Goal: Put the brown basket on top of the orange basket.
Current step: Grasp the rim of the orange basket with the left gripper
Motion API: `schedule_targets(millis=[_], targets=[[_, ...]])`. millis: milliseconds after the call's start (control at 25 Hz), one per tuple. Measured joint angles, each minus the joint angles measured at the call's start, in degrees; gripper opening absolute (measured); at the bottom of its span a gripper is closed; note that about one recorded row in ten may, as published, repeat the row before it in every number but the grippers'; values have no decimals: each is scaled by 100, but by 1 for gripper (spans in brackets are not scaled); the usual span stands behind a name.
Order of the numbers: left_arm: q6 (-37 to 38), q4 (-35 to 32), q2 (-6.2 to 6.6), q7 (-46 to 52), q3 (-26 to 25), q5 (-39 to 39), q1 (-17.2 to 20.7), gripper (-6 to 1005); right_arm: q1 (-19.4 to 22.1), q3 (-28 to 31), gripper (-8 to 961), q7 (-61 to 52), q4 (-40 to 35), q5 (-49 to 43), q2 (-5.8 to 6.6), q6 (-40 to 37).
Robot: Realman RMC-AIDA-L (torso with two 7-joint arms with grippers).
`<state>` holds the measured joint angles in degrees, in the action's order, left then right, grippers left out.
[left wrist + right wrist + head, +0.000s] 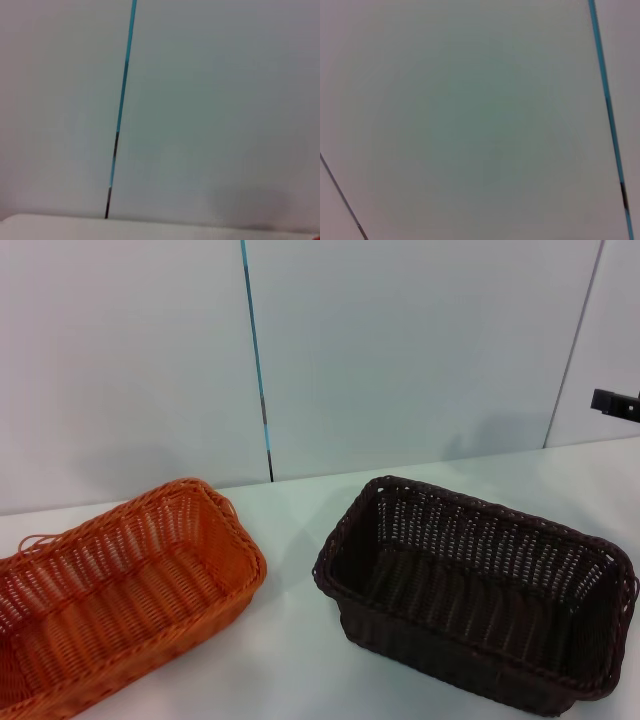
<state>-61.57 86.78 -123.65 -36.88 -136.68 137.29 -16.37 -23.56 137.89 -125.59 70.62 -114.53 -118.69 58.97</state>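
The brown basket [478,590] sits on the white table [300,640] at the robot's right, apart from the orange basket [115,590] at its left, with bare tabletop between the 2. No pincer shows in any view, so their state and places relative to them cannot be told. Both wrist views face only the pale wall panels [215,110] with a blue seam [122,100], and the orange basket is cut off by the picture's edge.

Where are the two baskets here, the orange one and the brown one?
the orange basket [240,558]: head view, on its braided rim.
the brown basket [450,635]: head view, on its near woven side wall.
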Motion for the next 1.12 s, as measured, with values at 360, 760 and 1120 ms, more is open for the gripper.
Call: schedule_targets(millis=[360, 760, 1120], targets=[[-604, 20, 36, 636, 119, 1073, -342, 876, -6, 1, 765, 13, -53, -5, 34, -12], [-1068, -616, 294, 835, 63, 1322, -738, 874, -9, 1, 766, 175, -233, -9, 29, -88], [-869, -1077, 318, 1096, 80, 1971, -898, 873, -2, 36, 765, 316, -327, -9, 15, -119]])
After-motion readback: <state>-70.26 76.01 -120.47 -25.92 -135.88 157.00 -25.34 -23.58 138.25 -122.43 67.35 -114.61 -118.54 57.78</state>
